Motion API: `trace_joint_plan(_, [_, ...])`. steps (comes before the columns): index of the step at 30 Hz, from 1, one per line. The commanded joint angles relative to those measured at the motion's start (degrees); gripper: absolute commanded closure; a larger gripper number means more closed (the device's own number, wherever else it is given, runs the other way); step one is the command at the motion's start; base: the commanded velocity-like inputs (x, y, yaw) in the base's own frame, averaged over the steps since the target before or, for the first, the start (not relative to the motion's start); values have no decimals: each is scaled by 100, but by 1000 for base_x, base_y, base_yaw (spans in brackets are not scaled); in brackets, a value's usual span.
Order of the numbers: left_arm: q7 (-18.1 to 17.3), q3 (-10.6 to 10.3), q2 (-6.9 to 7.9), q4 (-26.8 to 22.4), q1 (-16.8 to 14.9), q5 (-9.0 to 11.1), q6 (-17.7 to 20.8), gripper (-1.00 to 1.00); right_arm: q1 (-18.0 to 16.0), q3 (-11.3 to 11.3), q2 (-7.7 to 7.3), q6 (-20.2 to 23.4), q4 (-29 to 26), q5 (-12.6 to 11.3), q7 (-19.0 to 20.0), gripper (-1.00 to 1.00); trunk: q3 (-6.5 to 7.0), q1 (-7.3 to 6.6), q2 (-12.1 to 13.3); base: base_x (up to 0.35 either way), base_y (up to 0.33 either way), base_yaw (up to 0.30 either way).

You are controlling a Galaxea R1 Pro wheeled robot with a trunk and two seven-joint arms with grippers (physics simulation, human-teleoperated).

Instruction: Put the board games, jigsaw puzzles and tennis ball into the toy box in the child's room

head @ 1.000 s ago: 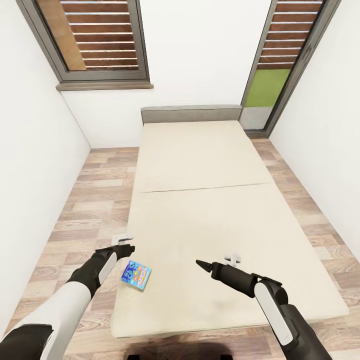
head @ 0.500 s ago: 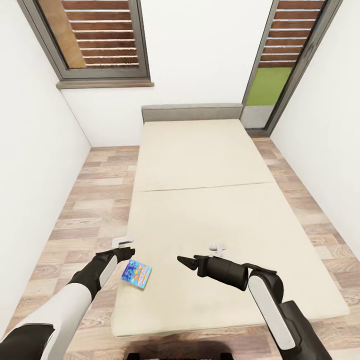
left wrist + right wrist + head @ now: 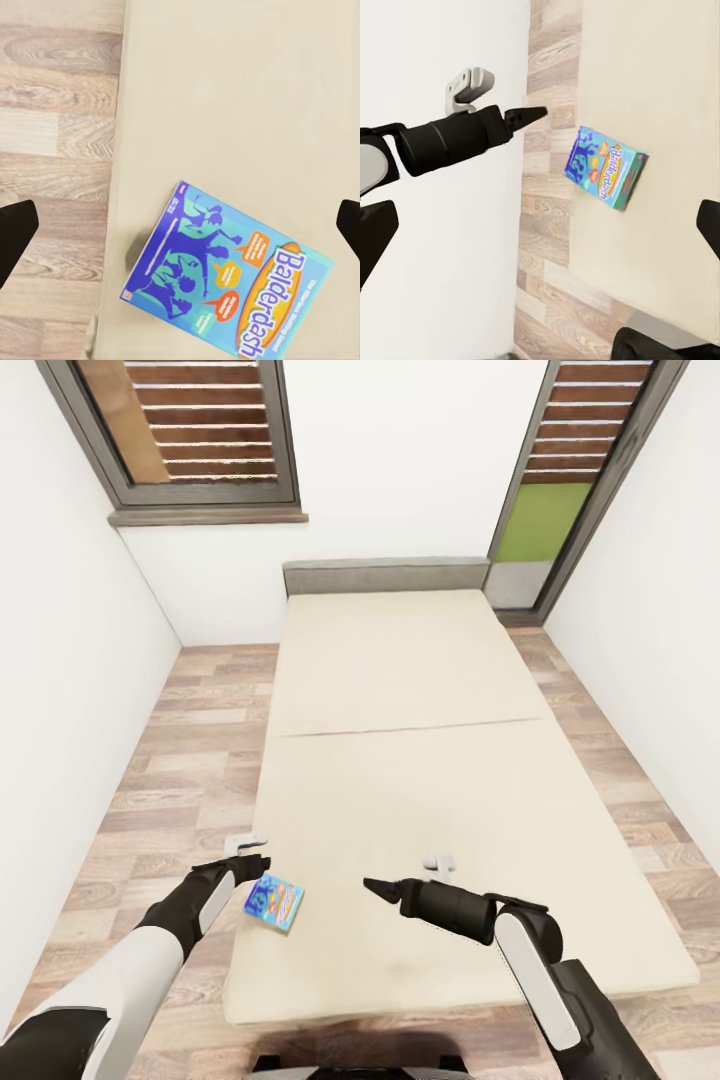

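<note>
The head view looks steeply down the wide beige-mattressed bed (image 3: 420, 780). Both wrist views, seemingly closer, share its near edge and the flat blue printed game box (image 3: 229, 274).

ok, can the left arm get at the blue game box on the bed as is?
Probably yes. The blue game box lies flat near the bed's edge, just beside the left gripper, jaws open. Nothing lies between them, and the right gripper is off to the side.
</note>
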Motion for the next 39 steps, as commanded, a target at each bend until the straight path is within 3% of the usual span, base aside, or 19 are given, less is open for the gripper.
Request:
trace_joint_plan(1, [35,-20,0,-12,-1,60,32,-100,-18,-98,-17,-24,65,-2,40,-100,-17,2,-10,0,0,0])
trace_joint_plan(5, [28,-20,-6,-23,-1,60,32,-100,-39,-296,-44,-82,153,-22,70,-100,-55,2,-10,0,0,0])
trace_joint_plan(9, [23,-19,-30,-56,-1,60,32,-100,-44,-342,-10,-102,169,-7,68,-100,-92,2,-10,0,0,0])
trace_joint_plan(16, [22,-19,-97,-105,-94,60,-116,-100,-41,-333,26,-114,172,37,71,-100,-157,2,-10,0,0,0])
trace_joint_plan(19, [22,-20,-220,-73,-447,68,-141,-100,-41,-315,32,-114,174,41,64,-100,-184,2,-10,0,0,0])
trace_joint_plan(23, [15,-18,-257,-52,-621,75,-109,-100,-44,-312,31,-109,189,47,64,-100,-202,2,-10,0,0,0])
trace_joint_plan(39, [-329,-20,-266,-18,-677,69,-59,-100,-42,-341,-13,-82,78,17,63,-100,-332,2,-10,0,0,0])
